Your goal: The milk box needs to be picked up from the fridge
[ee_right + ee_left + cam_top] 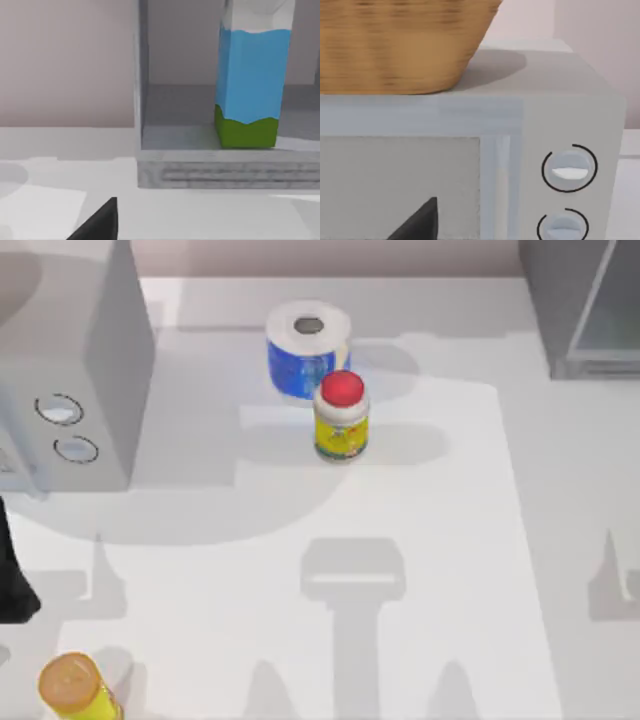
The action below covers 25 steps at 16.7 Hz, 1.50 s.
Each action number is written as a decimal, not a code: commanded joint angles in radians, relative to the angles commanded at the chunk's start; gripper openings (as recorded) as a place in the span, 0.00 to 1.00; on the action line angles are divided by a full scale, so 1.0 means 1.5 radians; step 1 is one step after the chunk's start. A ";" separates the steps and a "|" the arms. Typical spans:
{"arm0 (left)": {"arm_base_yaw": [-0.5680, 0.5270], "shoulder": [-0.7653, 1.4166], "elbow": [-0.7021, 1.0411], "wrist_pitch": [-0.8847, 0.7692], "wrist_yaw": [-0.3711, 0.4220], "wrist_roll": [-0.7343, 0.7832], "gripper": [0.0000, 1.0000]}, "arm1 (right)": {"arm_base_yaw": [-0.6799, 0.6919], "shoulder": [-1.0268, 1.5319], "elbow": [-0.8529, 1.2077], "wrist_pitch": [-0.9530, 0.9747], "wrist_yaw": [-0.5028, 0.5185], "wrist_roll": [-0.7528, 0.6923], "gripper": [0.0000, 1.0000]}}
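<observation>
Milk box point(248, 82) stood upright inside the open fridge point(220, 167), near its front edge, long side up and down, white top up. It could tip if the right gripper bumped it high or clipped the fridge floor going in. I could not tell if either gripper was open. Left arm point(14, 570) waited by the left table edge.

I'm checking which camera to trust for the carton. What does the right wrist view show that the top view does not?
The right wrist view shows the milk box standing upright on the fridge's floor. The top view shows the paper roll, the red-capped yellow bottle in front of it, and the box with two dials at the table's left. Both show the fridge and the white table.
</observation>
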 joint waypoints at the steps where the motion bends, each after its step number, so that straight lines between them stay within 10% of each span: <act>1: 0.000 0.000 0.000 0.000 0.000 0.000 1.00 | 0.000 0.000 0.000 0.000 0.000 0.000 1.00; 9: 0.000 0.000 0.000 0.000 0.000 0.000 1.00 | -0.034 0.187 0.033 0.189 -0.051 0.007 1.00; 25: 0.000 0.000 0.000 0.000 0.000 0.000 1.00 | -0.298 1.139 0.103 0.978 -0.306 0.020 1.00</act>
